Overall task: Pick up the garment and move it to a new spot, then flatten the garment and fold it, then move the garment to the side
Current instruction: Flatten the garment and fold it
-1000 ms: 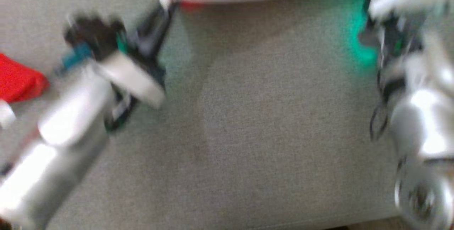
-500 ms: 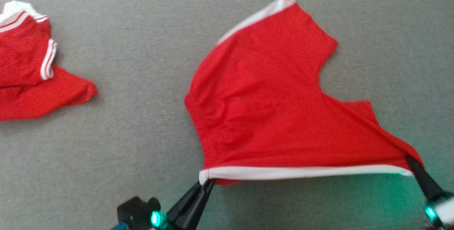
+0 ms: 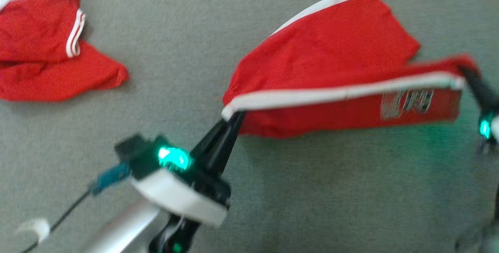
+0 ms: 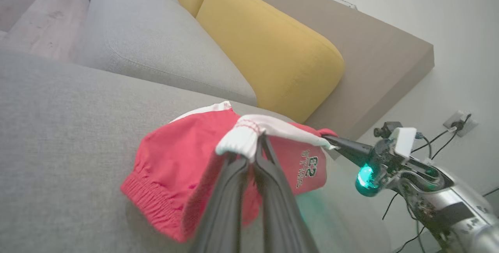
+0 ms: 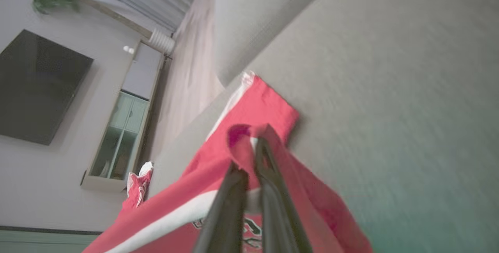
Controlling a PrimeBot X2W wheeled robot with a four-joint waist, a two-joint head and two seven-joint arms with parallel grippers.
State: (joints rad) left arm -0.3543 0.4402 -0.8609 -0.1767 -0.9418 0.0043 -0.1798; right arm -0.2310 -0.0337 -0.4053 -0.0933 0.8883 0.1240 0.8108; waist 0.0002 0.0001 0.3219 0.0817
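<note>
The garment [image 3: 331, 50] is a pair of red shorts with white trim, lying partly on the grey sofa seat [image 3: 312, 190]. Its white-trimmed edge is raised and stretched between both grippers, and a printed panel hangs beneath it. My left gripper [image 3: 234, 117] is shut on the left end of that edge. In the left wrist view the pinched white corner sits at the tips of my left gripper [image 4: 253, 144], above the garment [image 4: 175, 155]. My right gripper [image 3: 466, 74] is shut on the right end. In the right wrist view, my right gripper [image 5: 251, 151] has red cloth [image 5: 253, 108] folded over its tips.
A second red garment with white stripes [image 3: 46, 58] lies crumpled at the seat's far left. Yellow back cushions [image 4: 265, 46] and a grey cushion [image 4: 148, 38] border the seat. A dark screen [image 5: 35, 85] and a glass-door cabinet [image 5: 121, 136] stand across the room.
The head camera has shifted. The white-trimmed edge, low at the near side half a second ago, is now lifted and carried over the rest of the shorts, showing the printed underside.
</note>
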